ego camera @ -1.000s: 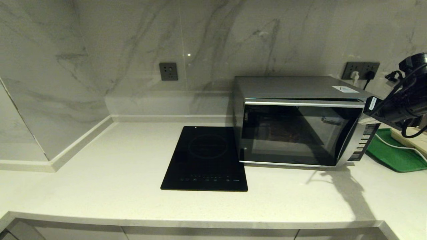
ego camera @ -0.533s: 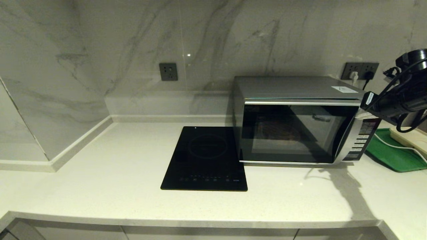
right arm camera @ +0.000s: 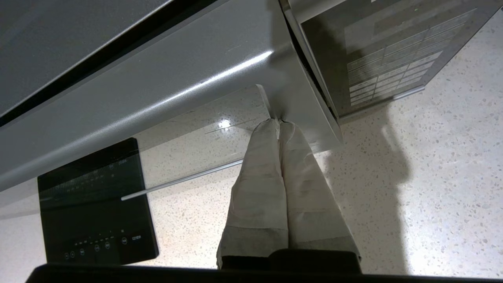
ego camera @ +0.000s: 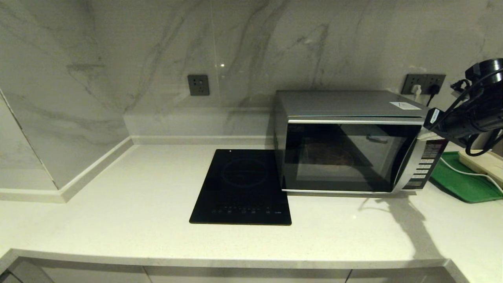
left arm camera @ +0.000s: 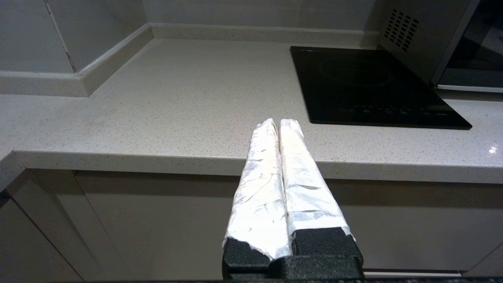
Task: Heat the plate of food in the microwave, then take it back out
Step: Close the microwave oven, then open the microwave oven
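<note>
You're pressing right gripper (right arm camera: 279,122), fingers together, against microwave (ego camera: 349,143) door edge at 3 o'clock, closing it; left gripper (left arm camera: 278,124) idling, together.

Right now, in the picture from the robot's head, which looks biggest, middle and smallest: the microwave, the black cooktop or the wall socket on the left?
1. Microwave
2. Black cooktop, flat and a bit smaller
3. Wall socket, much the smallest, though it is farther back
</note>
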Robot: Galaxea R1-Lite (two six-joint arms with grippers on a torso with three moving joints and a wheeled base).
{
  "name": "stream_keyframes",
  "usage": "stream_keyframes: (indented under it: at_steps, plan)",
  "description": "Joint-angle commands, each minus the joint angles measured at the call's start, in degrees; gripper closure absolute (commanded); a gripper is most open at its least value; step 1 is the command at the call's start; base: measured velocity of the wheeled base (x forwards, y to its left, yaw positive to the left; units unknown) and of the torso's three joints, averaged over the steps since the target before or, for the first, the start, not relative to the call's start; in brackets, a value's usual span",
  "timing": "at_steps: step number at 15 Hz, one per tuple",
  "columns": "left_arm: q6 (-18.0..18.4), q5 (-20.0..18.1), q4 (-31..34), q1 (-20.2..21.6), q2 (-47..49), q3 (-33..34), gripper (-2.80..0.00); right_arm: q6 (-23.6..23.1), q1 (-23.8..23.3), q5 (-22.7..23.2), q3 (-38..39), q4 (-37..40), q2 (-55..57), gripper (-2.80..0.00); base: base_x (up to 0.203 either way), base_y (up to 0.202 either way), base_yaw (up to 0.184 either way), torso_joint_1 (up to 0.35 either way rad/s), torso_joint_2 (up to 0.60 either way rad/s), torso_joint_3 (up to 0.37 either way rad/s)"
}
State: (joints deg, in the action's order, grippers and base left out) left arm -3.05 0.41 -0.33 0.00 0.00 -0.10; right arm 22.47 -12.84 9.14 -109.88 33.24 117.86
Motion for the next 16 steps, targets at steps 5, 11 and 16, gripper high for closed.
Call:
stream_keyframes:
  at_steps: [5,11,16]
  plan:
    - [0.0,0.0,0.0,0.0,0.0,0.0,0.0,0.3,0.0,0.3,-2.8,0.1,1.8,0.0,0.0,0.0,0.0,0.0,0.0,0.0]
    - [0.0,0.0,0.0,0.0,0.0,0.0,0.0,1.9,-2.3,4.9,0.7,1.6,-3.0,0.0,0.0,0.0,0.0,0.0,0.0,0.0]
    - [0.0,0.0,0.0,0.0,0.0,0.0,0.0,1.4,-16.2,19.1,12.9,10.3,-12.8,0.0,0.0,0.0,0.0,0.0,0.0,0.0]
